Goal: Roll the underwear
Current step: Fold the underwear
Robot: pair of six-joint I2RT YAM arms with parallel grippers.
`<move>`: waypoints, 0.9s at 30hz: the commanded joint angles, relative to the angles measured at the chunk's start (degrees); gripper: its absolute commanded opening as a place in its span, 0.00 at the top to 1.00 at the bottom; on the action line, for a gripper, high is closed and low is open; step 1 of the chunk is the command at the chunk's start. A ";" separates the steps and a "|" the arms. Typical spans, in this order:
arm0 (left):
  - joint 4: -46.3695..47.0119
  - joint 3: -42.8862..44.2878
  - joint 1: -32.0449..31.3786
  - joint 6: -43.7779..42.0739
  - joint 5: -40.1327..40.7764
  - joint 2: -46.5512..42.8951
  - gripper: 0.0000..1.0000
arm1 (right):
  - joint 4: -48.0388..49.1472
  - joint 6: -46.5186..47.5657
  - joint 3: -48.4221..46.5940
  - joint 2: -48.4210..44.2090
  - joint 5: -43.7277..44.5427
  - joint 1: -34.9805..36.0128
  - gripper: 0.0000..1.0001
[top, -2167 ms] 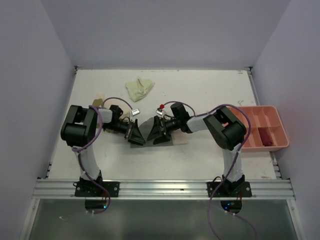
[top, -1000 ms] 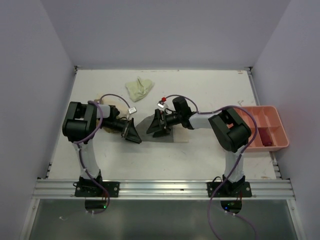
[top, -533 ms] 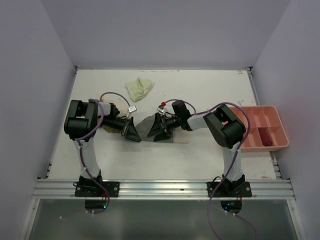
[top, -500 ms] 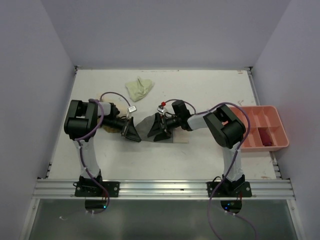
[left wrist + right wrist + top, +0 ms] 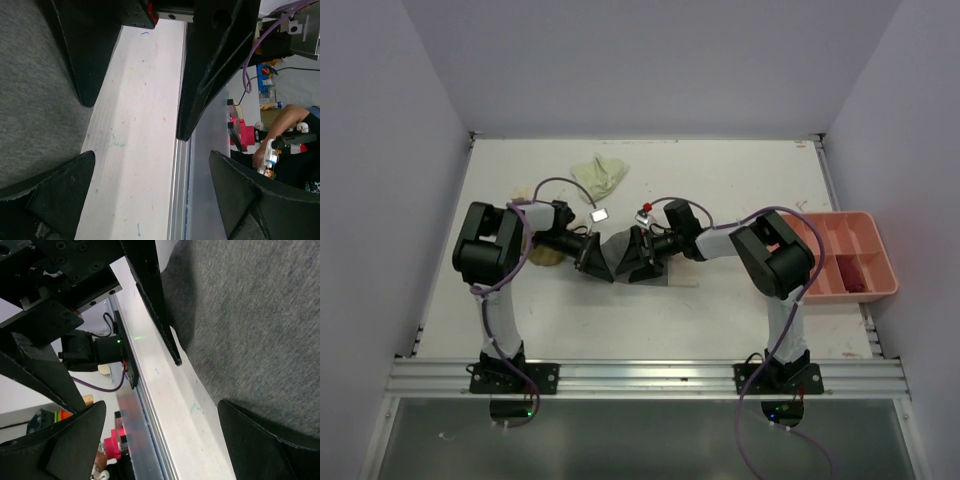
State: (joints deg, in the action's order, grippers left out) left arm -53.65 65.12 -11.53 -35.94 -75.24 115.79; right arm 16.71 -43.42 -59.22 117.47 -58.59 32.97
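White table (image 5: 740, 180), faintly pen-marked, shut in on three sides by plain lavender walls (image 5: 650, 70), with an aluminium rail (image 5: 650, 377) along the near edge. Counted on it: two arms, one salmon-pink tray (image 5: 865, 218) at the right edge, and four bits of underwear in view. Grey piece (image 5: 618, 247) flat mid-table, pale yellow-green piece (image 5: 598, 177) crumpled farther back, olive-tan piece (image 5: 542, 256) half hidden under the left arm, dark red piece (image 5: 856, 273) in a near tray compartment. Left gripper (image 5: 596, 259) and right gripper (image 5: 640, 258) low at the grey piece from opposite sides, facing each other, both spread fully wide, gripping nothing.
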 commanded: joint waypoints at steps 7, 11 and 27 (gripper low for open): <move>4.27 1.58 -0.78 3.53 -2.90 -4.08 0.00 | -3.79 3.43 -2.21 -2.43 1.02 -0.01 0.01; 1.01 1.32 1.77 1.85 -1.58 -5.57 0.00 | -3.70 3.87 -1.69 -1.63 1.19 -0.10 0.01; -6.25 0.80 8.30 -6.09 0.10 -8.90 0.00 | -5.36 4.31 -3.26 -7.95 -0.91 -0.72 0.01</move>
State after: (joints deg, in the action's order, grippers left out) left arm -64.66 64.97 -0.58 -44.69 -72.71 110.87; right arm 12.43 -39.79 -59.88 115.31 -58.06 32.56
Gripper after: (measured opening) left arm 0.997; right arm 0.986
